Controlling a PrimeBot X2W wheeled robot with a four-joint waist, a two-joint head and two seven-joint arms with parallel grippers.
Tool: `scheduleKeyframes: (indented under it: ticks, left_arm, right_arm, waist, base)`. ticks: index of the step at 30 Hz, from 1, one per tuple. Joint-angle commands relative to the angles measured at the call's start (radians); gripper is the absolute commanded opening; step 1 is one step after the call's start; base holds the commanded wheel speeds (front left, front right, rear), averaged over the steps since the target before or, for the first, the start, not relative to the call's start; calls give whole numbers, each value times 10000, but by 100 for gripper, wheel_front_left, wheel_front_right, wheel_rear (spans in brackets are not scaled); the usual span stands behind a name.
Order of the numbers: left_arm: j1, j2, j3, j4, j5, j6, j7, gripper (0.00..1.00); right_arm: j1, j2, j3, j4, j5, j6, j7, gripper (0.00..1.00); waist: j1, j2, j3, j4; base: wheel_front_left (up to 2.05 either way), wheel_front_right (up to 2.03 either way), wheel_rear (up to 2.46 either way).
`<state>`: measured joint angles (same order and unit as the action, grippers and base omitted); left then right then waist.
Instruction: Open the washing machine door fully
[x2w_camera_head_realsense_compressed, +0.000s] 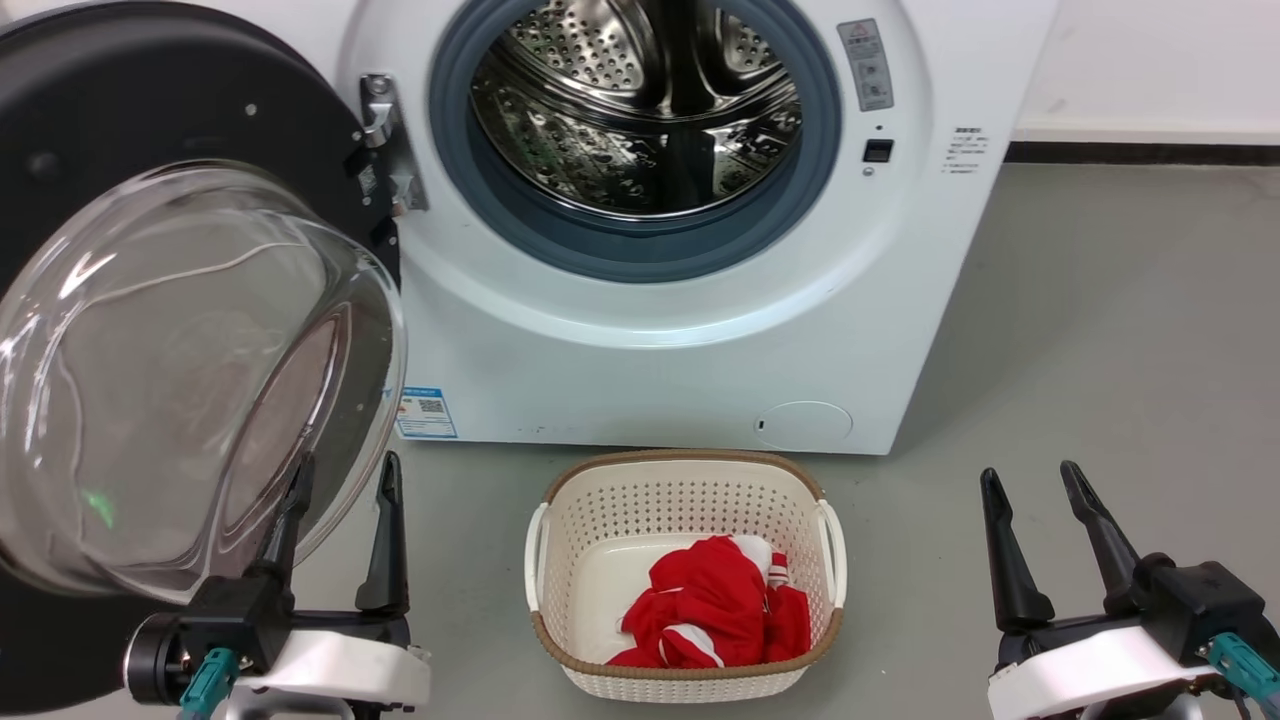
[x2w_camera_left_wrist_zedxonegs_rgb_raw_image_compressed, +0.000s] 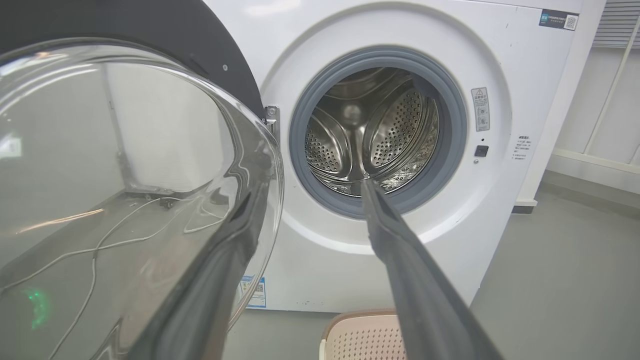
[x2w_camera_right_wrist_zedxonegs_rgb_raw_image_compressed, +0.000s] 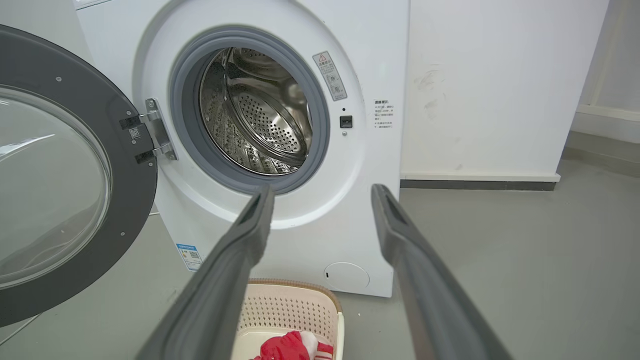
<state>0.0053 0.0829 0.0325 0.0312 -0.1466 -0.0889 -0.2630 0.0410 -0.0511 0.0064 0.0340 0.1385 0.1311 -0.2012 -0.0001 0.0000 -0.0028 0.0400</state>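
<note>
The washing machine (x2w_camera_head_realsense_compressed: 700, 330) is set far on the floor (x2w_camera_head_realsense_compressed: 1100, 350), with the washing machine door (x2w_camera_head_realsense_compressed: 190, 380) swung out to its left. A basket (x2w_camera_head_realsense_compressed: 685, 500) is placed just near of the machine, and a garment (x2w_camera_head_realsense_compressed: 715, 615) is laid in it. The left gripper (x2w_camera_head_realsense_compressed: 347, 465) is held beside the door's near edge, and the right gripper (x2w_camera_head_realsense_compressed: 1030, 472) is held right of the basket.

I see a smooth grey floor (x2w_camera_head_realsense_compressed: 1100, 330) running back to a plain white wall (x2w_camera_right_wrist_zedxonegs_rgb_raw_image_compressed: 490, 75), lightly scuffed, with a dark skirting strip (x2w_camera_right_wrist_zedxonegs_rgb_raw_image_compressed: 475, 185) along its foot, all evenly lit.
</note>
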Motion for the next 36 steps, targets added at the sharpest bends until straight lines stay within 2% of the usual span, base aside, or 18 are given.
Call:
scheduleKeyframes:
  ticks: [1,10,27,28,31,36]
  left_arm:
    - [-174,-30,-63,115,97,-63,-22,100]
    - [-316,-97,3,412,258,-129,-22,100]
    - [-517,-130,135,554,401,-233,-22,100]
    - [-398,-131,114,549,373,-217,0,0]
    - [-240,-179,104,848,344,-217,50,0]
    - [-406,-187,258,1044,-666,-231,403,0]
  right_arm:
    - [109,21,-14,-135,-96,-7,52,100]
    - [286,20,40,-514,-152,-7,256,100]
    - [228,20,72,-421,22,-7,174,100]
    - [220,0,63,-411,20,0,206,0]
    - [320,0,78,-149,44,0,219,0]
    - [246,-59,84,-65,1144,0,337,0]
  waist:
    - [1,0,14,-203]
    - [1,0,53,-460]
    - [1,0,158,-422]
    - [1,0,159,-420]
    - [1,0,159,-420]
    - [1,0,155,-418]
  base:
    - [0,0,0]
    - [0,0,0]
    - [0,0,0]
    - [0,0,0]
    - [0,0,0]
    - [0,0,0]
